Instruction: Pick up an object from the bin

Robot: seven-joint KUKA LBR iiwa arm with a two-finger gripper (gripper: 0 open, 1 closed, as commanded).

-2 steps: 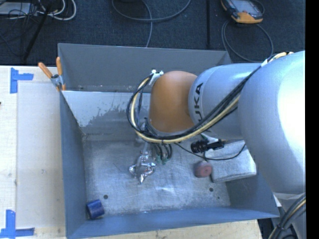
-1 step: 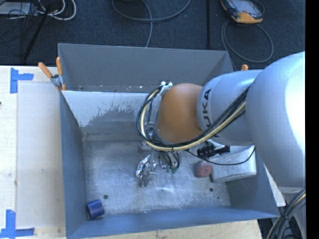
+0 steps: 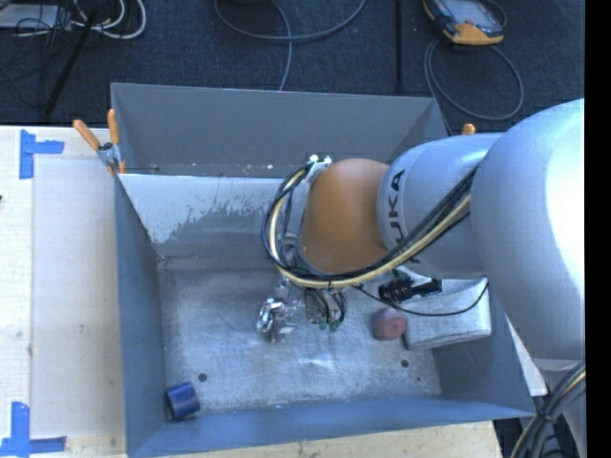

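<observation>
Blue object (image 3: 181,401) lies in lower-left bin (image 3: 138,303) corner, bare floor alongside.

"kuka" on the arm (image 3: 431,195)

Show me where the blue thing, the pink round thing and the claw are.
blue thing (image 3: 181,401): camera view, middle of its top side.
pink round thing (image 3: 389,326): camera view, middle of its face.
claw (image 3: 277,319): camera view, its metal lower end.

Robotics lab, KUKA arm (image 3: 535,227), metal bin (image 3: 138,303), cables (image 3: 289,55)
</observation>
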